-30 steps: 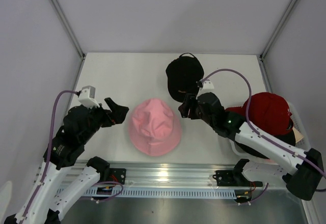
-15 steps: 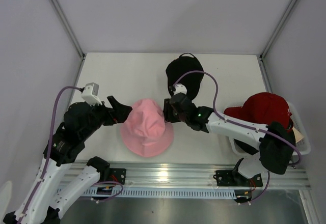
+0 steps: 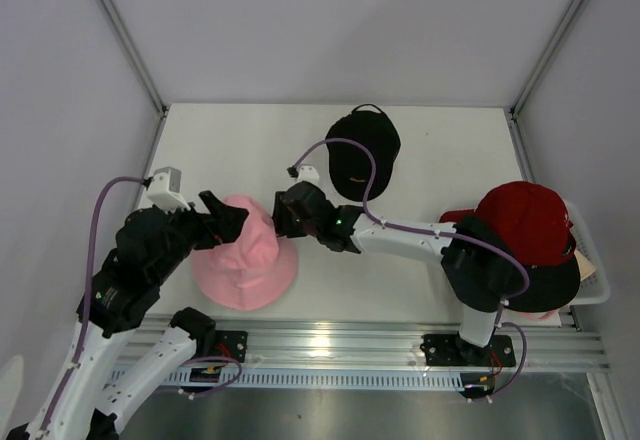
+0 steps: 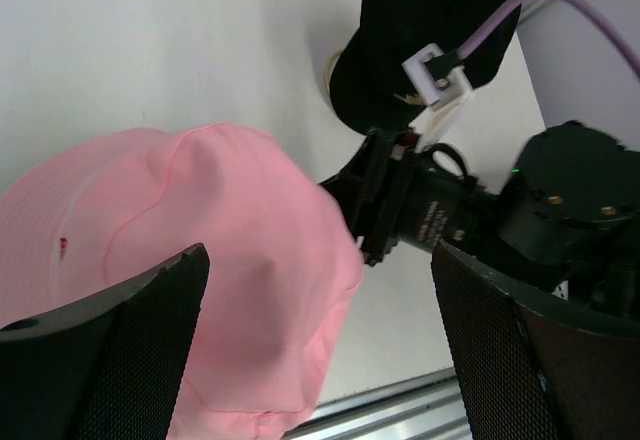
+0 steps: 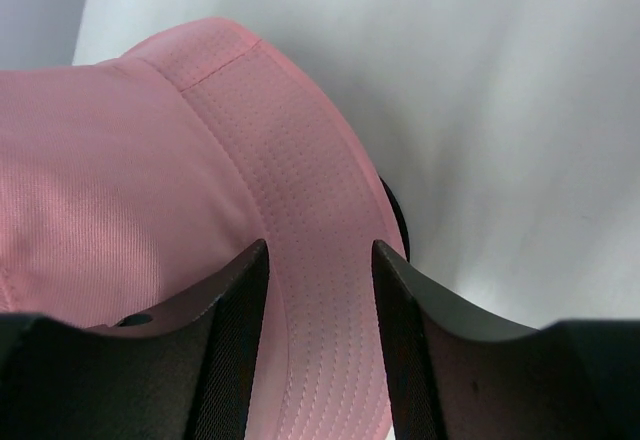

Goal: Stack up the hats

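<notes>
— pink hat (image 3: pixel 245 265): where is it?
— front left of the table (image 3: pixel 450 150). right gripper (image 3: pixel 283 212) is part open against its side, pushing it left. left gripper (image 3: pixel 228 220) is spread wide beside the crown, likely waiting to help.

You see white links (image 3: pixel 400 238), black joints (image 3: pixel 480 270), purple cables (image 4: pixel 545 2) at one o'clock; your left hand (image 4: pixel 320 260) seems mesh-padded.
</notes>
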Available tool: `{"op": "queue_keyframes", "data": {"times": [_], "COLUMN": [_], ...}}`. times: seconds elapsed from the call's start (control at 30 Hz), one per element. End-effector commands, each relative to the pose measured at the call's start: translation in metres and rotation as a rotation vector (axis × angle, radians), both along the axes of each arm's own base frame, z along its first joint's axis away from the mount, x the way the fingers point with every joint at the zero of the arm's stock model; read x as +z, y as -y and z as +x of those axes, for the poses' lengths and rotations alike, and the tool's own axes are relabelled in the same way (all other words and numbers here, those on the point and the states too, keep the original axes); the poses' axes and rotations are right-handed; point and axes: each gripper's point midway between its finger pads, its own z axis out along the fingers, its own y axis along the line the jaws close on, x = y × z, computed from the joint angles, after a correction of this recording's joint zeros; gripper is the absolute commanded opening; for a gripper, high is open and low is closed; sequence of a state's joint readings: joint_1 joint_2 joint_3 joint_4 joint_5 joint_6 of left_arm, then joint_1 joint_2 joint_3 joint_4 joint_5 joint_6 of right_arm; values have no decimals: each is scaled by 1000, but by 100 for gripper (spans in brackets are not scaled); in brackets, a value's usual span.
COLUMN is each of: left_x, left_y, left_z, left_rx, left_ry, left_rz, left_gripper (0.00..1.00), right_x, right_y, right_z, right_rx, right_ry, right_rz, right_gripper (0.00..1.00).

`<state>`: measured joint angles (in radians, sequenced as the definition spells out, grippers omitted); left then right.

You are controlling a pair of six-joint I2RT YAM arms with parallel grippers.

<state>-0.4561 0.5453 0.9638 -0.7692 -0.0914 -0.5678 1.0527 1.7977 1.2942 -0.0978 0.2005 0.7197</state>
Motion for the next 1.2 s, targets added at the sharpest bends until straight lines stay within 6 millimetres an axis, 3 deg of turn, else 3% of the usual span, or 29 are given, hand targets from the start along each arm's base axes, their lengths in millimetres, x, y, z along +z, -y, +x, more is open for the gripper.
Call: {"op": "queue_keyframes", "data": {"times": [0.0,0.03,0.1,0.17,0.2,0.33,0.43,0.53,0.63,0.7,0.77,0.8,0.83,0.87,0.9,0.93,0.97,1.0,1.03,1.07,1.1,1.13,1.17], "left_x": [37,38,36,31,30,28,43,59,68,81,87,91,94,93,90,89,80,78,71,75,68,63,63], "left_y": [-20,-23,-27,-32,-34,-41,-44,-42,-34,-27,-15,-10,5,13,23,38,49,56,62,69,73,78,82], "left_z": [-3,-3,-2,0,0,-1,-6,-9,-6,-4,-2,-1,2,4,5,1,5,4,5,6,8,8,9], "left_rx": [75,89,106,131,140,172,176,155,108,76,25,0,-63,-98,-147,-230,-272,-300,-320,-332,-337,-353,-364], "left_ry": [108,109,109,96,96,83,134,191,209,238,260,274,280,272,257,243,213,207,197,223,213,206,203], "left_rz": [12,22,35,55,62,79,50,35,44,25,4,-10,-30,-36,-41,-58,-60,-67,-67,-76,-72,-70,-73], "left_gripper": [95,95,95,96,96,96,96,96,96,96,96,96,96,95,95,94,94,93,93,94,94,94,94], "right_x": [28,44,34,45,40,50,63,75,114,151,173,206,208,216,240,244,232,236,258,249,254,267,267], "right_y": [-50,-63,-76,-90,-94,-104,-92,-61,-17,23,68,95,123,143,172,205,235,261,312,338,361,406,426], "right_z": [4,7,8,11,13,18,26,45,65,70,76,72,70,66,55,57,47,41,28,17,8,-10,-19], "right_rx": [7,14,33,50,53,79,73,38,15,-39,-132,-187,-232,-249,-283,-339,-367,-431,-567,-616,-681,-814,-869], "right_ry": [40,58,49,60,58,88,133,169,224,280,361,409,415,419,430,406,357,347,388,376,393,429,434], "right_rz": [120,147,128,153,145,138,80,17,-31,-73,-187,-173,-238,-257,-224,-234,-296,-298,-290,-342,-349,-350,-369], "right_gripper": [50,50,52,52,52,52,54,62,73,81,90,94,96,99,100,99,99,99,100,100,99,99,99]}}
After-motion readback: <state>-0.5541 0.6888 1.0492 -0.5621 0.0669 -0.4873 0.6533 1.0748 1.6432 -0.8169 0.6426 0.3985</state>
